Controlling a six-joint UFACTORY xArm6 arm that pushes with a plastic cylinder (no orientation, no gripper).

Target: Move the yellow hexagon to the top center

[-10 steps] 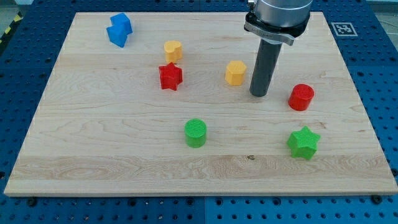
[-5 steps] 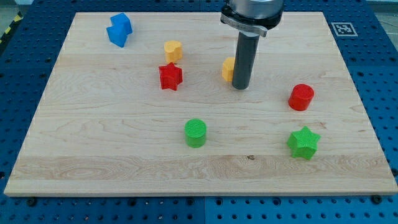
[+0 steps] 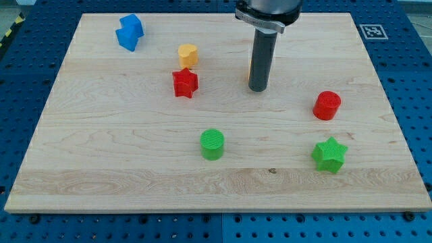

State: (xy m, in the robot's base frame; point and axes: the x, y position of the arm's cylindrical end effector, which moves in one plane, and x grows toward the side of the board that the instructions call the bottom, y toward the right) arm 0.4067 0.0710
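My tip rests on the wooden board, right of its centre in the upper half. A yellow hexagon block is almost wholly hidden behind the rod; only a thin yellow sliver shows at the rod's left edge, just above the tip. A second yellow block sits further to the view's left, above a red star. The tip is to the view's right of the red star and well apart from it.
A blue block lies at the top left. A red cylinder is at the right. A green cylinder and a green star are in the lower half. A marker tag sits beyond the top right corner.
My tip moved left and a little upward, from the yellow hexagon's right side to in front of it. The hexagon shifted slightly up and is now nearly hidden by the rod.
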